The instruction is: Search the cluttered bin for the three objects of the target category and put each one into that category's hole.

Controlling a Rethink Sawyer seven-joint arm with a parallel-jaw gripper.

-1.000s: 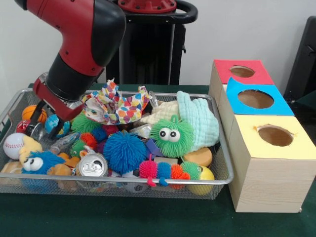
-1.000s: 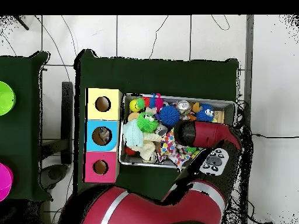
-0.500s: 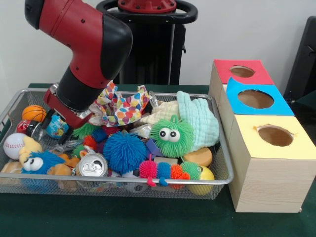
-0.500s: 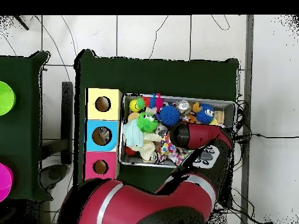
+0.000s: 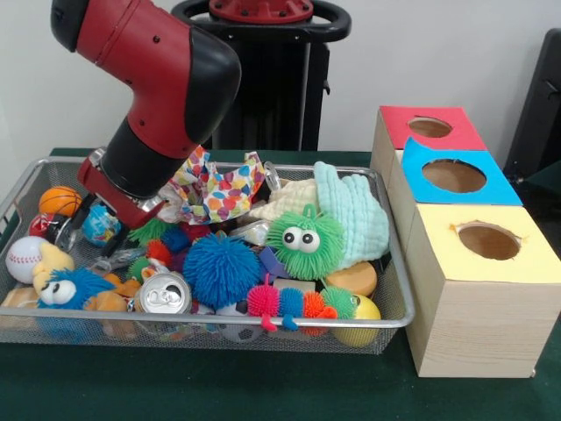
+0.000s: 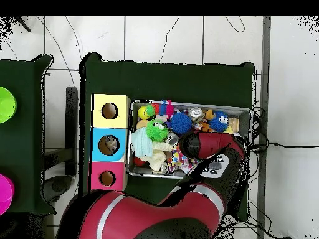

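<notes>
Partly hidden, the hand (image 5: 98, 221) is open and empty.

Laboratory setting: my pedestal (image 5: 260, 79) at a green-clothed table (image 5: 263, 386), loose cables (image 6: 274, 146) crossing white floor tiles (image 6: 162, 37).

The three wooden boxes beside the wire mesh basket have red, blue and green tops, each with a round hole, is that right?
Not quite. In the front view the third pale wooden box has a yellow top, not green. The red top and bright blue top are right, each with a round hole, beside the silver wire mesh basket.
</notes>
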